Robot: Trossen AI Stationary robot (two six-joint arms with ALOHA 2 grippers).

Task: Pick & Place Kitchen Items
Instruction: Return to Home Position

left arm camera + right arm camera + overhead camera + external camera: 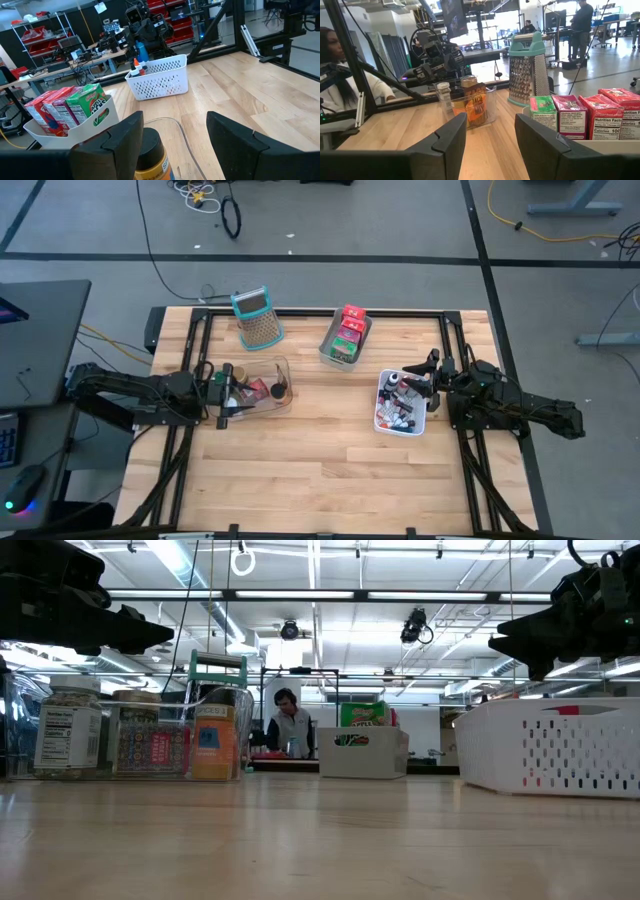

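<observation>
Wooden surface (330,470), both arms raised above the sorted bins.
Left gripper (227,393), spread wide and empty, hovers at 9 o'clock over the clear bin (284,365) of jars (252,389). The right gripper (426,380), less widely open and empty, hovers at 3 o'clock beside the white bin (400,432) holding small bottles (398,408). Packets (348,332) fill the grey bin (327,352) at 12 o'clock.

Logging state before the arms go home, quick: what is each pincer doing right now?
Left pincer: open, holding nothing.
Right pincer: open, holding nothing.
</observation>
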